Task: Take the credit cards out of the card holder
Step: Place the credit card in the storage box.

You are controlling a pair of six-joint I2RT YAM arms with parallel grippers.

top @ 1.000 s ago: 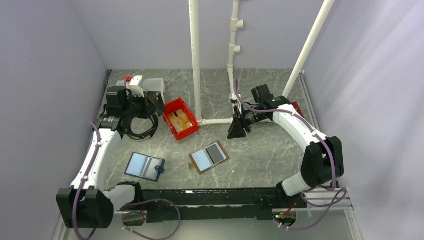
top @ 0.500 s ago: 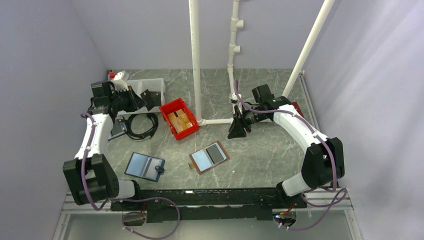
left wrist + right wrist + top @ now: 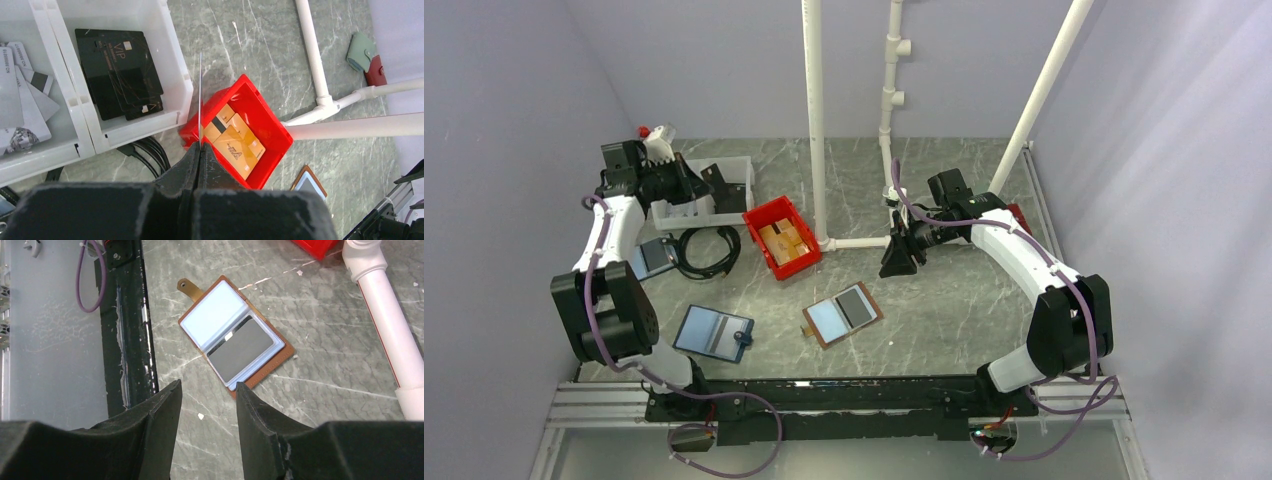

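The card holder (image 3: 844, 313) lies open on the table, brown-edged, with a pale blue panel and a dark grey panel (image 3: 240, 350). My right gripper (image 3: 206, 385) hangs open above the table just near of the card holder (image 3: 232, 337), with nothing between its fingers; the top view shows it (image 3: 896, 262) farther back. My left gripper (image 3: 200, 146) is shut on a thin credit card (image 3: 200, 95) seen edge-on, standing upright. The left gripper (image 3: 692, 188) sits at the back left over the white tray (image 3: 734, 165).
The white tray (image 3: 182, 90) holds black cards (image 3: 120, 72) and grey cards (image 3: 20, 90) in separate compartments. A red bin (image 3: 784, 237) holds gold cards (image 3: 235, 142). Two blue-edged folders (image 3: 714, 332) (image 3: 656, 257), a black cable (image 3: 704, 250) and white pipes (image 3: 819, 120) are nearby.
My left arm has swung back and left, carrying its gripper up over the white tray. The right arm and the card holder have not moved.
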